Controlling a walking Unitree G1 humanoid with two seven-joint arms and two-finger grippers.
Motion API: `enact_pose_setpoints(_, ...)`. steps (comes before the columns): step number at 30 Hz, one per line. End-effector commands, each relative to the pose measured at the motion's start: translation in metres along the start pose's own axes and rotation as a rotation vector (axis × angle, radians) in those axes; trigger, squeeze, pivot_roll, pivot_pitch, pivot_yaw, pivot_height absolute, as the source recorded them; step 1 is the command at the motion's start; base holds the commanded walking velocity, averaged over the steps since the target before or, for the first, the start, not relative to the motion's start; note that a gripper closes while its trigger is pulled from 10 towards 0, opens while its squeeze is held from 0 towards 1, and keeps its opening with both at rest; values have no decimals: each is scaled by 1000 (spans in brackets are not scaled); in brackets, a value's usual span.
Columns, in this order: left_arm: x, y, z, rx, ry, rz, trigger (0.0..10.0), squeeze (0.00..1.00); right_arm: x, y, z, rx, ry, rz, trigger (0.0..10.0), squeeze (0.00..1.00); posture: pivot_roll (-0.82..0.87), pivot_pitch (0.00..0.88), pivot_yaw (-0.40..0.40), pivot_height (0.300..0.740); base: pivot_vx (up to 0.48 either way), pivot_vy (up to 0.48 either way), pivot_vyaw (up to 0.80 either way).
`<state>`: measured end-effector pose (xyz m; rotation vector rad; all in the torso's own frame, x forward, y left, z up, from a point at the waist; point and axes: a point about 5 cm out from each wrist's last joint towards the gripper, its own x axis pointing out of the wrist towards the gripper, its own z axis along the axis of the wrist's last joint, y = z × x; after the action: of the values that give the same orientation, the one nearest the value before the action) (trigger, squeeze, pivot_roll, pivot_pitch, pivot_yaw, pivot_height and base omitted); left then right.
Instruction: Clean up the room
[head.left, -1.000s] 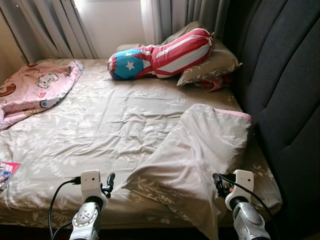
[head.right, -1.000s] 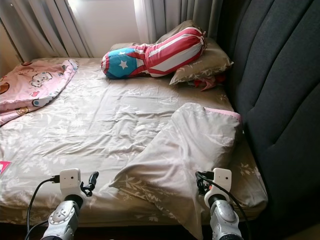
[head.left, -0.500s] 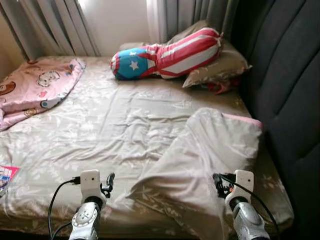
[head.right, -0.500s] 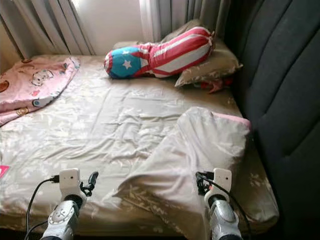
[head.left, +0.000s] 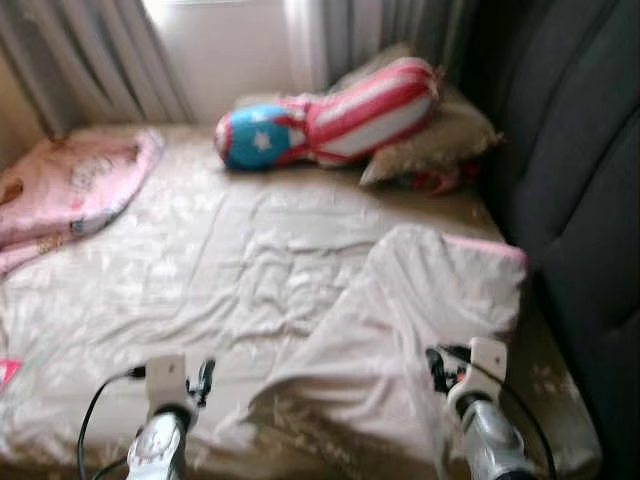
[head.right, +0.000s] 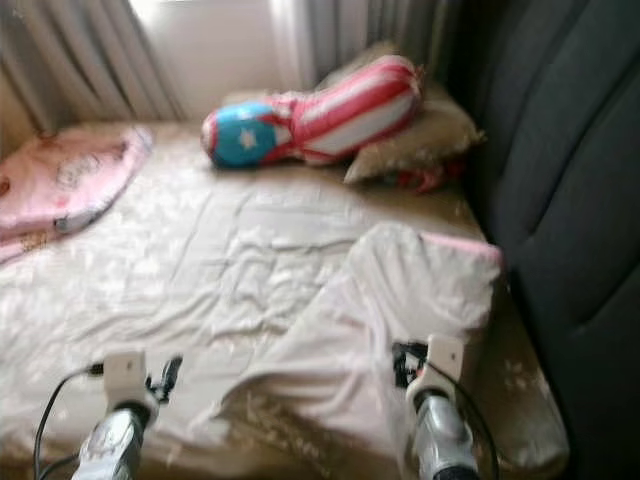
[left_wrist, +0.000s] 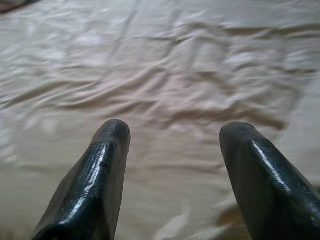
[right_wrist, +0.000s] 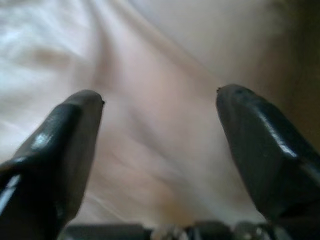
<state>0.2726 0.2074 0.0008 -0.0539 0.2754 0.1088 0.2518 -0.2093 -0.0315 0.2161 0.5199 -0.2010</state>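
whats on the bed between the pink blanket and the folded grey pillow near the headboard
Only wrinkled bedsheet lies between the pink blanket and the grey pillow, seen in the left eye view.

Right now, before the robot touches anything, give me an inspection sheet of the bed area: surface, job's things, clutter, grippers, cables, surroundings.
Surface: bed under a wrinkled beige floral sheet.
Job's things: beige pillow lying askew near the front edge, by the headboard; pink blanket bunched at the far left.
Clutter: striped star bolster resting on a second pillow; something red beside it, too blurred to name.
Grippers: left gripper open over bare sheet; right gripper open over the pillow.
Cables: black cable at the left wrist.
Surroundings: dark padded headboard on the right, grey curtains behind.
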Motion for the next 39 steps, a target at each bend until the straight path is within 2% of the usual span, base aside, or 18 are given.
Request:
enact_pose_setpoints(1,-5,11,-6,6,24,29,10000,0,1,5,-2,19,21,-3,10000,1000,-67,29,38,671,0,0,0)
enact_pose_setpoints(7,-6,13,-7,13,26,27,10000,0,-2,2,-13,11,100,-19,10000,1000,-62,35,46,671,0,0,0)
enact_pose_setpoints(9,-7,16,-7,18,27,28,10000,0,-2,6,-14,93,99,16,10000,1000,-55,37,48,671,0,0,0)
enact_pose_setpoints(14,-7,18,-7,22,27,30,10000,0,-2,7,-16,81,114,24,10000,1000,-53,39,51,671,0,0,0)
enact_pose_setpoints(17,-9,20,-8,26,27,30,10000,0,-4,4,-24,45,171,-20,10000,1000,-50,48,56,671,0,0,0)
enact_pose_setpoints(18,-10,21,-9,29,29,29,10000,0,-7,1,-30,29,213,-51,10000,906,-43,54,60,671,0,0,0)
enact_pose_setpoints(19,-12,22,-10,33,31,28,10000,0,-8,3,-36,27,238,-42,10000,0,-38,59,64,671,0,0,0)
enact_pose_setpoints(26,-17,32,-12,61,30,29,10000,0,-12,10,-46,43,278,-26,10000,0,-8,88,88,671,0,0,0)
enact_pose_setpoints(30,-22,40,-11,91,24,22,10000,0,-15,13,-53,93,312,-17,10000,0,28,107,111,671,0,0,0)
enact_pose_setpoints(32,-26,48,-9,121,8,14,10000,0,-16,21,-57,118,334,16,10000,0,50,127,135,671,0,0,0)
enact_pose_setpoints(39,-37,59,-10,144,9,11,10000,0,-17,29,-61,94,351,48,10000,0,71,150,168,671,0,0,0)
